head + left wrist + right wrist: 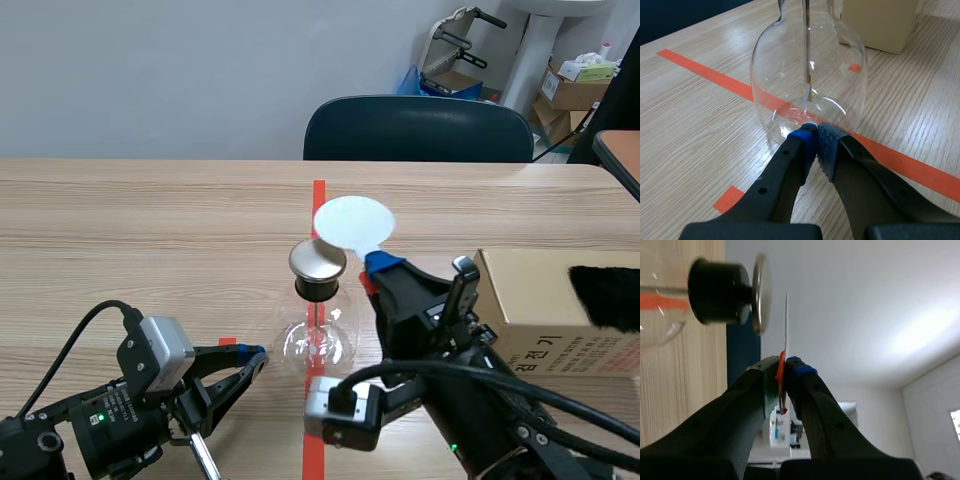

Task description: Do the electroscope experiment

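Electroscope point(318, 325): stood on the red tape line, its metal cap point(317, 261) on top.
Right gripper point(383, 265): pinched the red handle of a white disc point(353, 221), held just above and beyond the cap.
Left gripper point(815, 132): pads pressed together on nothing, tip at the electroscope's base.
Doing it well: the disc probably needed easing flat and close over the cap, without jolting the glass.
Hard to tell: whether the disc touched the cap, and how far the foil leaf point(809, 95) stood out.

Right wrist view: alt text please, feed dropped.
The right gripper is shut on the orange handle of a white disc, held edge-on close beside the electroscope's metal top plate, not touching. The black stopper and glass flask lie behind it.
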`<state>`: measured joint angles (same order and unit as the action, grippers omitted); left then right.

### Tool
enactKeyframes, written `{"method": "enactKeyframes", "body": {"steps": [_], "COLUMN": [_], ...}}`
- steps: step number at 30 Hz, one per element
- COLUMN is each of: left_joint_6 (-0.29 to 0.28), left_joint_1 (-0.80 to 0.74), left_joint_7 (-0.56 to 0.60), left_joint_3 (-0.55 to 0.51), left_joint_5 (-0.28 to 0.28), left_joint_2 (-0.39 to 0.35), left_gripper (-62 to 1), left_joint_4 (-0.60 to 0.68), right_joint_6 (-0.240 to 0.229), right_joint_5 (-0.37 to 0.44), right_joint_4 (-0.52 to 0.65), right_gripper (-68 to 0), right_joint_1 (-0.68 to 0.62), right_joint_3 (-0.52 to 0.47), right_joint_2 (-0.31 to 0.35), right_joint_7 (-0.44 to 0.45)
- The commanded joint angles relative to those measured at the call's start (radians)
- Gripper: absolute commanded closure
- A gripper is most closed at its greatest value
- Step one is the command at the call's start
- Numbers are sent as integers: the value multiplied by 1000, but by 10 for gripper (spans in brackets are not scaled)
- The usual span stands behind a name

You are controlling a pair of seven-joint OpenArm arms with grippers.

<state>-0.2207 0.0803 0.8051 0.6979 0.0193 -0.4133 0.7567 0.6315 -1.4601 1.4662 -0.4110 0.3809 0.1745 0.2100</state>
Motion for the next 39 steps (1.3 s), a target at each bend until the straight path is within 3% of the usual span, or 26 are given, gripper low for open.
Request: {"method": "enactKeyframes", "body": {"steps": [1,11,19,26,31,39], "left_joint_6": [-2,-2,-2,-2,-2,-2], "left_joint_1": [0,0,0,0,0,0], "left_joint_7": [18,17,17,17,17,17], "left_joint_3": [-5,-5,-5,-5,-5,-5], "left_joint_5": [6,6,6,6,6,6], "left_joint_2": [0,0,0,0,0,0], "left_gripper": [-31,-31,-31,-31,-31,-31], "left_joint_4": [16,16,16,16,16,16], "right_joint_6": [11,11,11,11,11,10], "right_joint_5": [-1,-1,-1,-1,-1,-1], "right_joint_4": [10,10,10,10,10,10], "right_gripper": [-15,-15,-15,-15,-15,-15], "right_joint_1": [6,6,6,6,6,7], "right_joint_3": [-8,-8,-8,-7,-7,-7], "right_joint_2": [5,5,5,5,5,5], "right_joint_7": [-55,-432,-558,-561,-512,-293]}}
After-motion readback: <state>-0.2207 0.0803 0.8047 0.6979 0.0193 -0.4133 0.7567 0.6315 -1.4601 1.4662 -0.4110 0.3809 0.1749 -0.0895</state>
